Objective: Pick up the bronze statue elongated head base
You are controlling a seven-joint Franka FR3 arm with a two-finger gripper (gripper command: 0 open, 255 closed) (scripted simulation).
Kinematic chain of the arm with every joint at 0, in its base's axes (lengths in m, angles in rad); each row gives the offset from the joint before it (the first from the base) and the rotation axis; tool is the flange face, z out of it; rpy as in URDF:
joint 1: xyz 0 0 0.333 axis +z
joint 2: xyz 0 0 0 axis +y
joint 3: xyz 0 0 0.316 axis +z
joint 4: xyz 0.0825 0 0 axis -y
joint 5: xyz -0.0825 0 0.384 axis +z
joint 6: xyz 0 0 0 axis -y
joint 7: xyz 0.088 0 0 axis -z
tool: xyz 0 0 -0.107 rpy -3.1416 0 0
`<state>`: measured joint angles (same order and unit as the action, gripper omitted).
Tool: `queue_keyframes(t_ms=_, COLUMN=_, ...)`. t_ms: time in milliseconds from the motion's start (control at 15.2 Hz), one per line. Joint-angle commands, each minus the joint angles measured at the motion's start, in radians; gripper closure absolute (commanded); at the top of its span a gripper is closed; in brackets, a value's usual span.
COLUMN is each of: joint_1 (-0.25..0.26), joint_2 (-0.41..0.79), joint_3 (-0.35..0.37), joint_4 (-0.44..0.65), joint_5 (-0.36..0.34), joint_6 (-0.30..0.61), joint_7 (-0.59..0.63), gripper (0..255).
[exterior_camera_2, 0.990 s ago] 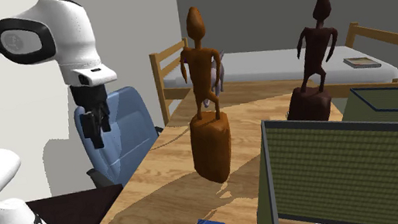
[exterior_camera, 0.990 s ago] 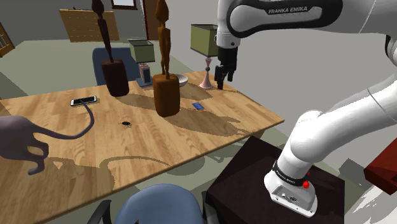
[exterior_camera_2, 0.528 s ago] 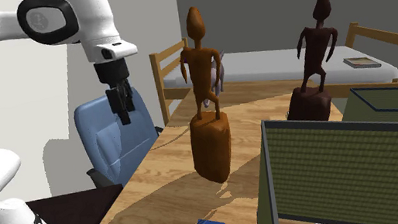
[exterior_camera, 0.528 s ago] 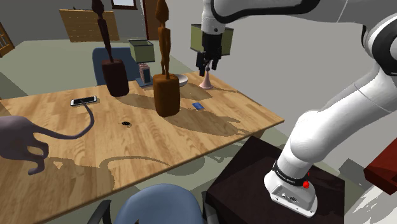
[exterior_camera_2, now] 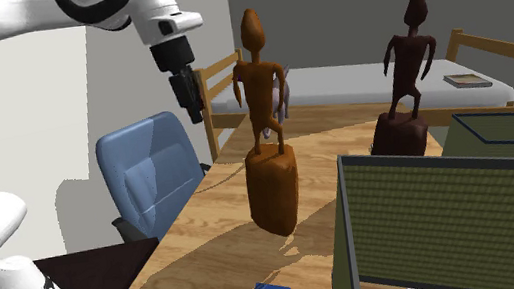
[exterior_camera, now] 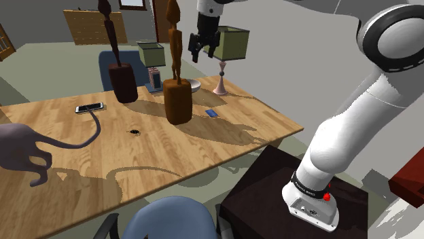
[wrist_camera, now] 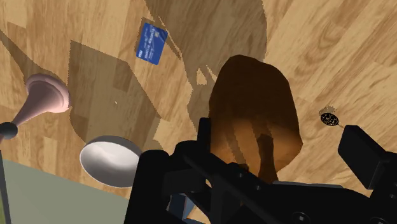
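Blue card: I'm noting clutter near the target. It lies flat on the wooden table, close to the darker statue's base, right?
Not quite. The blue card does lie flat on the wooden table, but close to the base of the lighter brown statue. The darker statue stands further off, toward the shoulder view's left. The shoulder view shows this.

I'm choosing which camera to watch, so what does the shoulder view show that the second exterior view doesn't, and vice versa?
Shoulder view adds a phone and a bowl. Second exterior view adds a bed with a book on it. Both share the table, the brown statue, the dark statue, the blue card, and the open end effector beside the brown statue's upper part.
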<state>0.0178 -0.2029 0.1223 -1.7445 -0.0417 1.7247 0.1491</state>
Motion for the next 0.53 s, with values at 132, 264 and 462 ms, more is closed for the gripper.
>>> queue_keyframes(t_ms=132, joint_1=0.002, joint_2=0.099, joint_3=0.014, joint_4=0.172, joint_5=-0.018, joint_6=-0.009, joint_7=0.037, gripper=0)
queue_keyframes(t_ms=264, joint_1=0.005, joint_2=0.155, joint_3=0.022, joint_4=0.27, joint_5=-0.031, joint_6=-0.021, joint_7=0.057, gripper=0)
queue_keyframes(t_ms=462, joint_1=0.015, joint_2=0.246, joint_3=0.032, joint_4=0.437, joint_5=-0.056, joint_6=-0.05, joint_7=0.086, gripper=0)
